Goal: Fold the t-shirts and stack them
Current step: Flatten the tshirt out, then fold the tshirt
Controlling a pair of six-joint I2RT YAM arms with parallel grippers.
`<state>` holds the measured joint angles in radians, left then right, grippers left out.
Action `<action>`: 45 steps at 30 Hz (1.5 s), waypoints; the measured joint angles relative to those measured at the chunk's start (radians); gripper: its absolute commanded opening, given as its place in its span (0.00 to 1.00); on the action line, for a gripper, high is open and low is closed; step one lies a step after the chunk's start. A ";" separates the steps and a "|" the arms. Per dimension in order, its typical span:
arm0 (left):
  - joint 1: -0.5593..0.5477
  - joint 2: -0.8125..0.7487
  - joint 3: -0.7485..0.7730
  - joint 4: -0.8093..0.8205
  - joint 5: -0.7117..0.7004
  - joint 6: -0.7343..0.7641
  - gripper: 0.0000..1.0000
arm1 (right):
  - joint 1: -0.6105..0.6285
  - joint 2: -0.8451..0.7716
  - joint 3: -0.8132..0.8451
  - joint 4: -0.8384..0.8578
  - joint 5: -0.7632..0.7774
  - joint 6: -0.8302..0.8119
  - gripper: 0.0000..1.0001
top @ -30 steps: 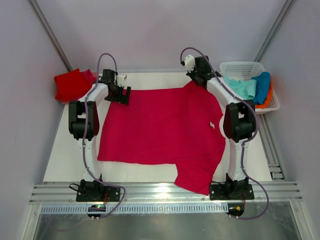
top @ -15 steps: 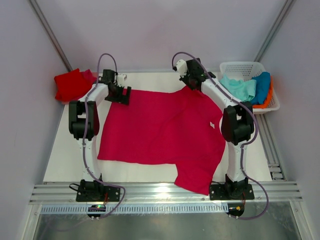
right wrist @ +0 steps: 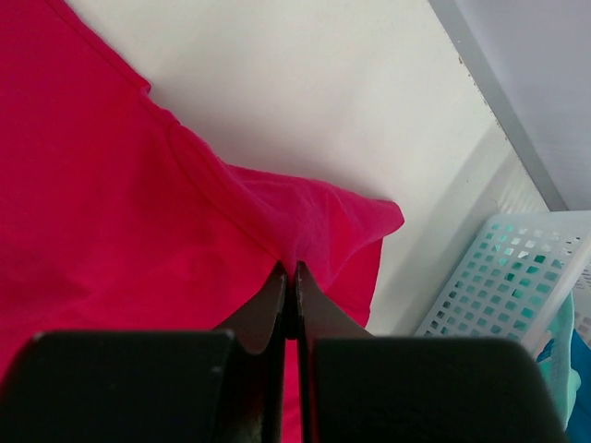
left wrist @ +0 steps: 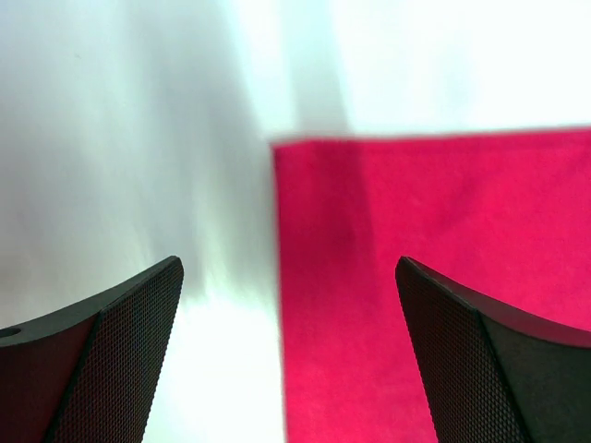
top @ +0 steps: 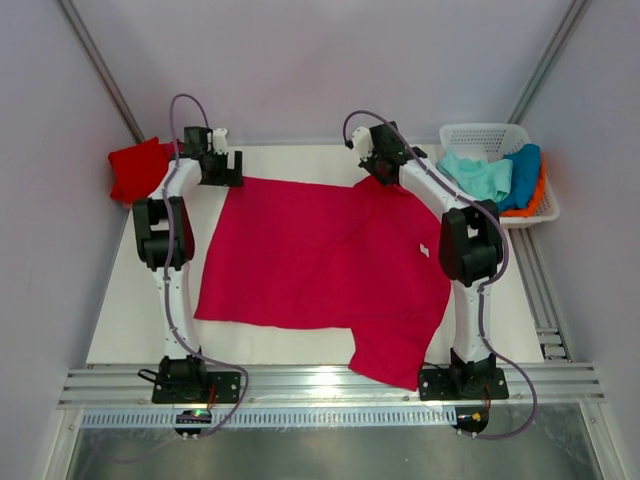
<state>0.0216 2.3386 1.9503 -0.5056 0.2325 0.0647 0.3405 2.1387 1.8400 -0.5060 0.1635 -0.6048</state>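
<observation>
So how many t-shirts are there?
6: crimson one spread on the table, red and pink ones at far left, mint-green, blue and orange ones in the basket. More may hide there.

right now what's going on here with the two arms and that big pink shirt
Two arms are working a crimson-pink t-shirt spread on the table. The right gripper is shut on a pinch of cloth at its far right corner, by the sleeve. The left gripper hangs open over the far left corner, holding nothing. A red t-shirt and a pink one lie at the table's far left; a mint-green tee, a blue tee and an orange tee sit in the white basket.
</observation>
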 measured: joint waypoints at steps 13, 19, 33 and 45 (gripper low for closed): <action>0.041 0.201 0.267 -0.013 0.176 -0.005 0.99 | 0.000 0.022 0.013 -0.024 0.015 0.000 0.03; 0.041 0.224 0.301 -0.018 0.236 -0.005 0.96 | 0.004 0.022 0.018 -0.033 0.021 0.000 0.03; 0.040 0.224 0.303 -0.074 0.290 0.010 0.43 | 0.009 0.022 0.019 -0.045 0.022 0.006 0.03; 0.040 0.224 0.285 -0.105 0.310 0.018 0.00 | 0.010 0.022 0.014 -0.038 0.033 0.009 0.03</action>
<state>0.0620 2.5629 2.2349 -0.6109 0.5426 0.0830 0.3500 2.1605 1.8545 -0.5442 0.1963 -0.5961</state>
